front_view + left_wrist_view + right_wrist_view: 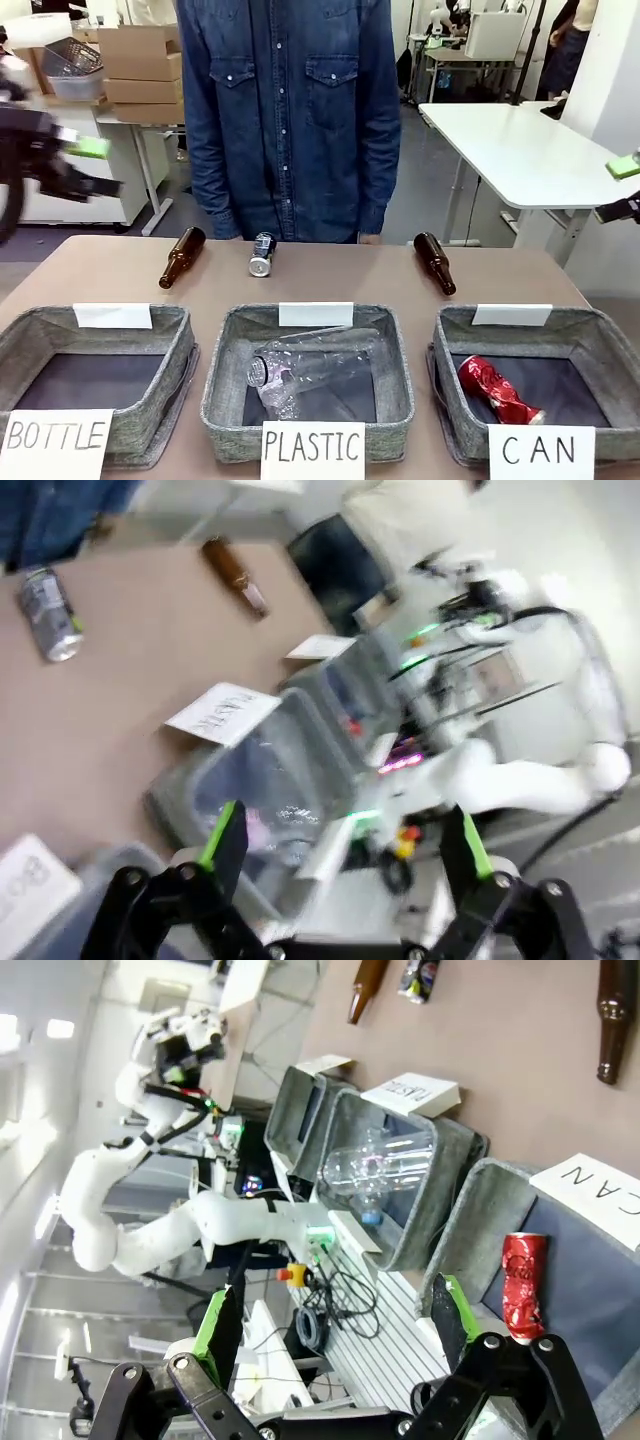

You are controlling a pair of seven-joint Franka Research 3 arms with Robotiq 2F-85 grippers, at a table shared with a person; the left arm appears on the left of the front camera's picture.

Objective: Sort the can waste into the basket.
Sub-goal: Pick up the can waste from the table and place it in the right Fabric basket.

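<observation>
- Lying at the far middle of the table, the dark can (262, 253) is still to sort; the crushed red can (497, 388) lies in the CAN basket (565, 318).
- The left gripper (345, 825) and right gripper (335, 1300) hang spread and empty.
- Risk: closing fingers could roll the round can toward the brown bottle (182, 257) on its left.

Three handwritten white signs are legible. The "CAN" sign (541, 450) stands on the near wall of the basket (600, 328), below the right gripper (622, 188). In the right wrist view it reads upside down, ahead of the fingers. The "PLASTIC" sign (312, 448) fronts the middle bin (222, 390), between the grippers. The "BOTTLE" sign (55, 440) fronts the bin (172, 385) below the left gripper (95, 165). The print on the dark can (262, 254) is illegible.
</observation>
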